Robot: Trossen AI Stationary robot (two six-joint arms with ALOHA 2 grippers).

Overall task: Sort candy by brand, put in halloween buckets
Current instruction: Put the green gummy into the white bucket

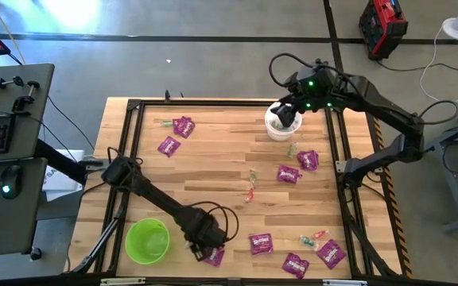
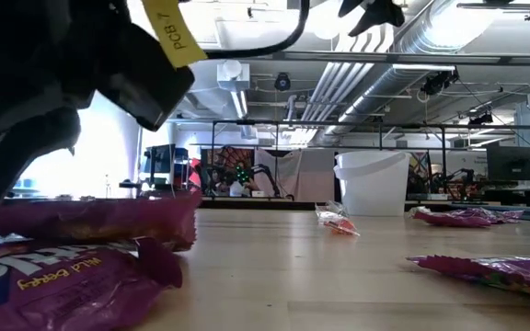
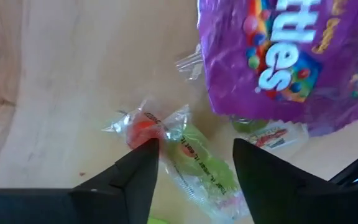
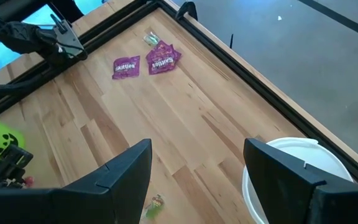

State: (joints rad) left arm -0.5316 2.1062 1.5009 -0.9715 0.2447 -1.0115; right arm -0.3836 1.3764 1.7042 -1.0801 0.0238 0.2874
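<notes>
At the lower left of the high view you have the round lime green plastic bucket (image 1: 147,241) standing just inside the black frame rail. Right beside it your left pincer (image 1: 205,248) is down at the worktop (image 1: 213,171), next to a flat purple packet with white print (image 1: 211,256). In the left wrist view its fingers (image 3: 138,171) stand apart, empty, straddling a small clear-wrapped green sweet (image 3: 199,163) with a red one (image 3: 143,126) touching it; the purple packet (image 3: 291,56) lies just beyond. You look to be at the pick step, so the next move calls for lowering squarely over one sweet and closing without catching its neighbour or the packet's edge.

Through the middle of the high view more sweets (image 1: 251,187) lie scattered, and two purple packets (image 1: 176,135) sit at upper left; there is bare wood between them for travel. More packets line the lower right (image 1: 295,254).

At upper right your right pincer (image 1: 286,113) hangs over the round white plastic bucket (image 1: 281,127), which stands close to the far rail. Its fingers are apart with nothing between them, which reads as a drop made or a wait. Lift clear of the rim before you swing away.
</notes>
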